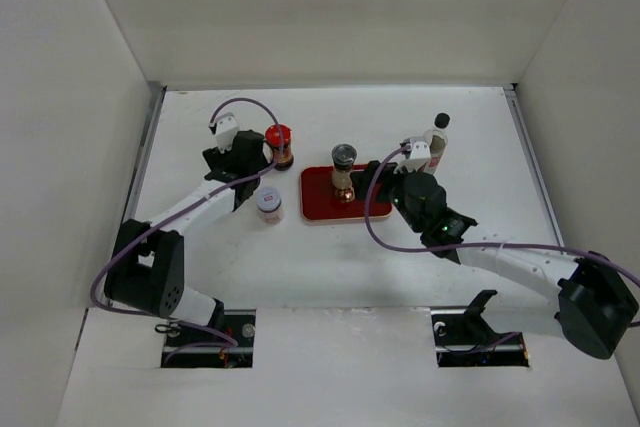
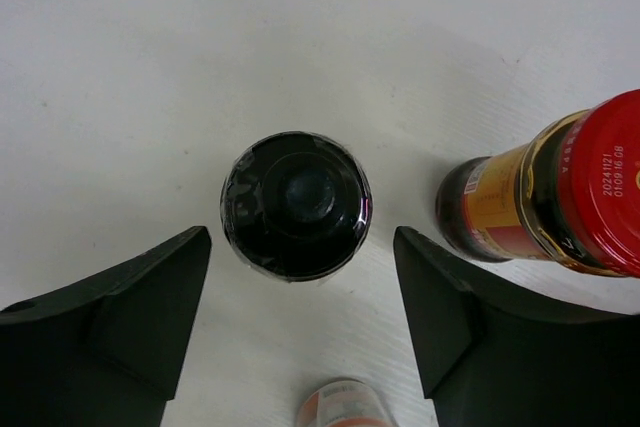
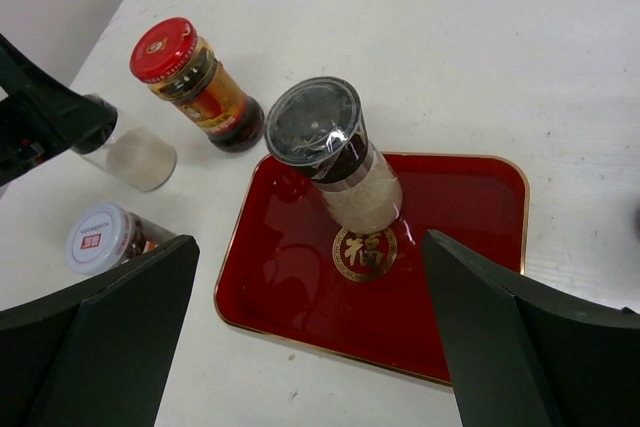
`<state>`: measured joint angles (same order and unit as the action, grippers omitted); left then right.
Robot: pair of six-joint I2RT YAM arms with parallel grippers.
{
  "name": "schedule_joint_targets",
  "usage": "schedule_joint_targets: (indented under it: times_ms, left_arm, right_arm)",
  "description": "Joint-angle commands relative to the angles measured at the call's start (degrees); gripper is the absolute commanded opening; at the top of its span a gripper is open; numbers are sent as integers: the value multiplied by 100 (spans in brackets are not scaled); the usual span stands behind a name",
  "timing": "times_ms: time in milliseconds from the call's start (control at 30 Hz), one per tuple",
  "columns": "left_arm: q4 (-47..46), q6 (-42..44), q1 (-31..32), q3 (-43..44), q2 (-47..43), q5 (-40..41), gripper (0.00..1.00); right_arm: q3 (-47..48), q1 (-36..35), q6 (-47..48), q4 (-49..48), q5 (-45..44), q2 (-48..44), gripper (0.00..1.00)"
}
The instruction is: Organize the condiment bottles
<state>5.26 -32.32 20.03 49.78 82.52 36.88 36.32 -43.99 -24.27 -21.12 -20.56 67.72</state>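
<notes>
White table (image 1: pixel 330 277) w/ plain white walls (image 1: pixel 330 12) at back, L & R; soft, even light.

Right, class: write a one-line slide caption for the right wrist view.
Open right gripper faces a dark-capped glass shaker standing on the red rectangular tray.

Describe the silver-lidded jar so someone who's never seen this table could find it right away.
Find the red tray in the middle. Just off its near left corner stands the silver-lidded jar. Only it has a pale lid with a small red mark; behind it stands the red-lidded jar.
</notes>
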Motion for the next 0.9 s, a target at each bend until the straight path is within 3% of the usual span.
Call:
schedule_joint_targets:
  times_ms: [0,200,300,400,600,867]
  left_arm:
    - [-393,155,-109,234,71,-76,70]
    - [-604,243,-197,173,159,29,61]
    - [-719,287,-206,94,98,47,47]
    - [-745,366,-83,-3,-191,231,40]
    - [-596,595,276,-258,-1280,749,39]
    - [-183,744,1576,409,-2196,1031,39]
  right_arm:
    - [25,-62,-78,-348,96,-40,100]
    - [-37,-53,-78,-348,96,-101,100]
    - [-63,-27,-86,-348,96,-137,100]
    - [-72,-9,-95,-348,96,-137,100]
    - [-107,0,-104,-348,96,-224,100]
    - [-177,88,-139,-348,34,-418,100]
